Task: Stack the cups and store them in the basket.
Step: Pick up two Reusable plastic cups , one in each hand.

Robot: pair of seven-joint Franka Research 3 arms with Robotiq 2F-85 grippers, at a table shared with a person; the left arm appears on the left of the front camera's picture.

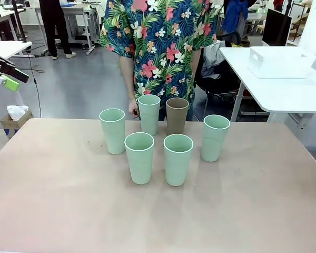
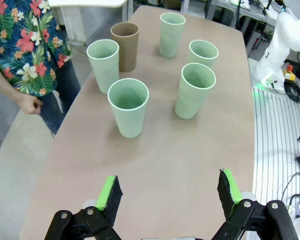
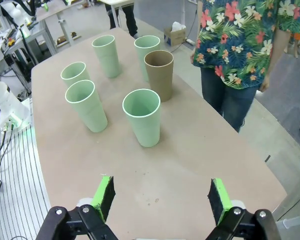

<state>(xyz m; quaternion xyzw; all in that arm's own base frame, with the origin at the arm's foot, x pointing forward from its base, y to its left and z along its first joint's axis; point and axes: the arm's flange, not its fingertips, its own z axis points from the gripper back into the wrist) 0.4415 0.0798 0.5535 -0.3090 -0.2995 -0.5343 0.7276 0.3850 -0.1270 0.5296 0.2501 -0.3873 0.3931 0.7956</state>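
Where the cups stand: five mint cups [image 1: 139, 157] and one brown cup [image 1: 177, 116], all upright, clustered mid-worktop [image 1: 52, 200].
Brown cup: far row, just beside a mint one.
Basket [image 1: 280, 62]: on a separate white table [image 1: 284, 92], far right, well apart from the cups.
Left end effector [image 2: 168, 191]: jaws spread wide, empty.
Right end effector [image 3: 162, 196]: jaws spread wide, empty.

No writing, label, brand, number or sign can be read in any of the views. The green cups [image 1: 139, 157] and the brown cup [image 1: 177, 117] have plain sides. The white basket [image 1: 279, 62] on the far right side table [image 1: 284, 94] is plain too.
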